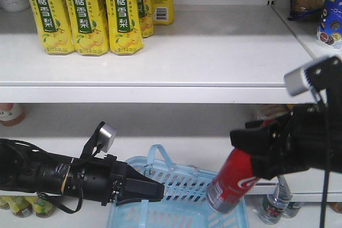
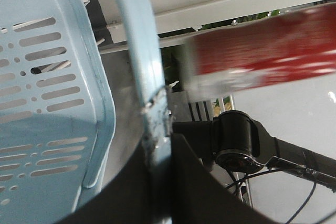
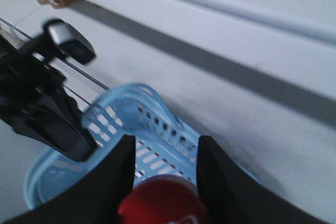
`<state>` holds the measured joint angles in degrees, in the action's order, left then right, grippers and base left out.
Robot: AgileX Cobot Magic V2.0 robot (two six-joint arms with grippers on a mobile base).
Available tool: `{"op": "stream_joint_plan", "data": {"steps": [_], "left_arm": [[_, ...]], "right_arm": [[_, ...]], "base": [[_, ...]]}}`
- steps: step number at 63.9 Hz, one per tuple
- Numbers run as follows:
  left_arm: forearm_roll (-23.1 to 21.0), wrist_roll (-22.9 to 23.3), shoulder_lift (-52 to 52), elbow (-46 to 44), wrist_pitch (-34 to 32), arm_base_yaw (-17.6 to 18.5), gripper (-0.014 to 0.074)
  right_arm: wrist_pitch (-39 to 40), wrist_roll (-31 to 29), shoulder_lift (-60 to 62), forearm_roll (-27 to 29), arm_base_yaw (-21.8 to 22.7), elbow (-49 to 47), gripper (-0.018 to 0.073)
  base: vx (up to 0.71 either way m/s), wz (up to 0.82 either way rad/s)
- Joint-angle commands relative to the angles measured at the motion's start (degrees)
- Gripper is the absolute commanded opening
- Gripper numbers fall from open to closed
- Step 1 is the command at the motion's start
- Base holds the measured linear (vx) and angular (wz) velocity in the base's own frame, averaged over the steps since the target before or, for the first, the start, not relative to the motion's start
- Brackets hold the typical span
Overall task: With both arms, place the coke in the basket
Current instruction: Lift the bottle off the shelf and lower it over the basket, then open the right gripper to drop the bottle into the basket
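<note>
Below the shelf (image 1: 160, 86), the right gripper (image 1: 255, 150) holds the coke (image 1: 233, 181) tilted above the basket (image 1: 176, 180); the left gripper (image 1: 158, 190) clamps its handle (image 2: 134, 35); placing appears under way; lowering and release look next.

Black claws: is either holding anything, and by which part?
The right gripper holds the coke by its upper end; the left gripper, the basket by its handle.

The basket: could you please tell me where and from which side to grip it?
Grip the basket by its thin loop handle, from the left, as the left gripper does: the strap fits between jaws, the slotted walls are too broad, and the coke in the right gripper fills the right side.
</note>
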<state>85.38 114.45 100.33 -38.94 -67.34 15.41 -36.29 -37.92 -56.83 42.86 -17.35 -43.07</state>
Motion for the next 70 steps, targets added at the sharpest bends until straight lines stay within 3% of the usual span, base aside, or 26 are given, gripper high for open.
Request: {"op": "stream_joint_plan", "data": {"steps": [1,7,17,34,47,70], "left_arm": [[-4.37,-2.45,-2.49,-1.13,-11.79,0.05,-0.0006],[-4.37,-2.45,-2.49,-1.13,-11.79,0.05,-0.0006],[-4.37,-2.45,-2.49,-1.13,-11.79,0.05,-0.0006],[-4.37,-2.45,-2.49,-1.13,-11.79,0.05,-0.0006],[-4.37,-2.45,-2.49,-1.13,-11.79,0.05,-0.0006],[-4.37,-2.45,-2.49,-1.13,-11.79,0.05,-0.0006]], "right_arm": [[9.69,-2.25,-0.82,3.61,0.02,4.36,-0.0005],[13.69,-4.51,-3.55,5.07,0.02,8.9,-0.0005],[14.59,-11.21,-8.1,14.02,0.02,10.26,-0.0005],[13.61,-31.36,-18.74,30.26,0.02,10.26,0.0004],[11.24,-37.8,-27.95,32.88,0.02,10.26,0.0071],[8.31,-39.9,-33.86,33.27,0.02,10.04,0.0389]], "base": [[0.0,0.0],[0.0,0.0],[0.0,0.0],[0.0,0.0],[0.0,0.0],[0.0,0.0]]}}
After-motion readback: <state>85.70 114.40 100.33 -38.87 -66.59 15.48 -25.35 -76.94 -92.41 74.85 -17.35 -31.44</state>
